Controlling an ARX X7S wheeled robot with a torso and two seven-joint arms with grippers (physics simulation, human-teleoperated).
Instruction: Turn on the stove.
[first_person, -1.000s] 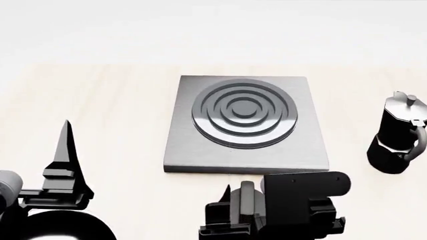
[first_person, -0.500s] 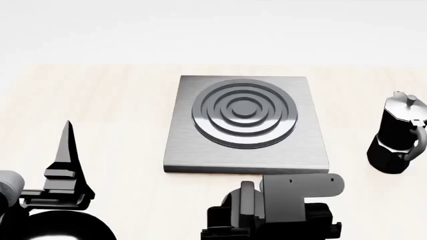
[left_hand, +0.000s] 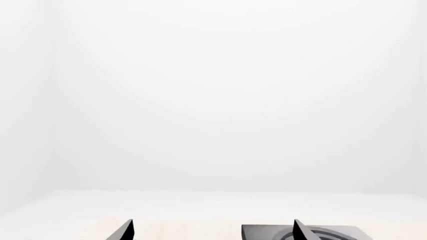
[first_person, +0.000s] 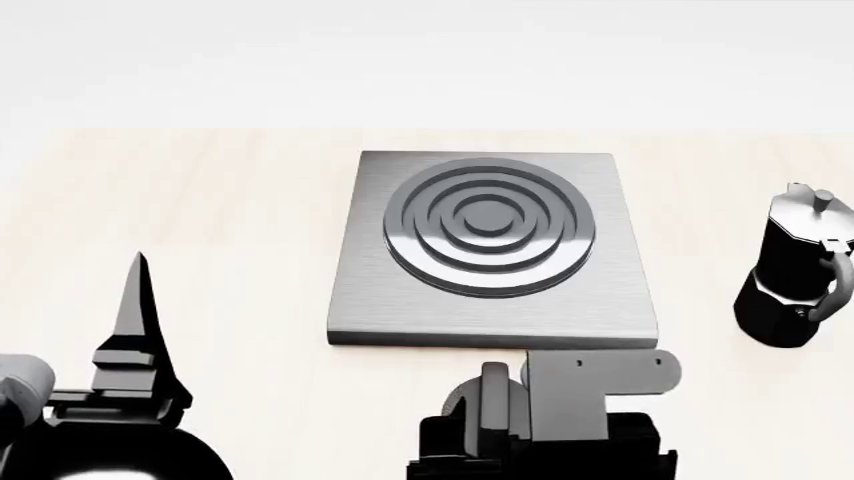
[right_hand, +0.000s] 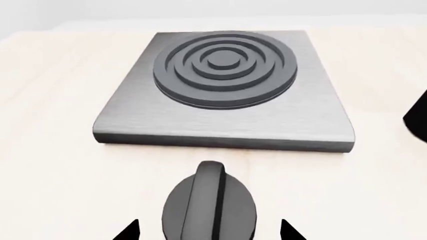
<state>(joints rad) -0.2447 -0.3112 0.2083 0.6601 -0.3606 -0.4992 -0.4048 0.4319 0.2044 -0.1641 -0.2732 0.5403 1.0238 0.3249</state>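
The stove (first_person: 494, 250) is a square brushed-grey plate with a dark ring burner, in the middle of the light wood table. It also shows in the right wrist view (right_hand: 223, 90) and partly in the left wrist view (left_hand: 267, 232). Its small black knob (right_hand: 210, 205) with an upright ridge stands on the table just in front of the plate's near edge, and shows in the head view (first_person: 494, 388). My right gripper (right_hand: 208, 231) is open, with one fingertip on each side of the knob and not touching it. My left gripper (left_hand: 212, 235) is open and empty, at the near left (first_person: 136, 330).
A tall black moka pot (first_person: 797, 270) stands to the right of the stove; its edge shows in the right wrist view (right_hand: 417, 117). A round black shape (first_person: 120, 455) lies under my left gripper at the near left. A white wall runs behind the table.
My right gripper has levelled out and drawn slightly toward the near edge, still over the knob. My left gripper has dropped slightly. The stove and pot have not moved.
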